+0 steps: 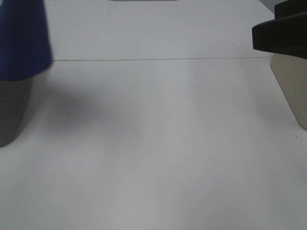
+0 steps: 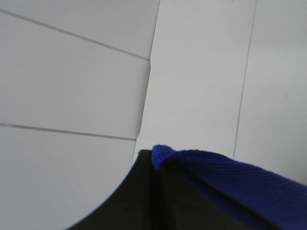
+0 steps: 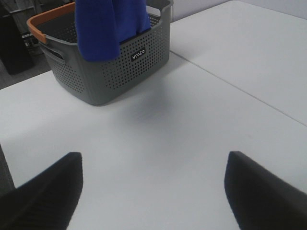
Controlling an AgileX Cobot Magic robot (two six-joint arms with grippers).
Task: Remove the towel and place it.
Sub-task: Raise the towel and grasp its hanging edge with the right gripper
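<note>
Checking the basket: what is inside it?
The towel is already out of the grey basket and hangs from the left gripper. The basket's floor, and anything on it, is hidden.

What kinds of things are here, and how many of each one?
Blue towel: 1
Grey basket with holes and an orange handle: 1
Grippers: 2, the left gripper pinching the towel and the right gripper open
Pale object at the table's right edge, too cut off to name: 1
Total: 5
</note>
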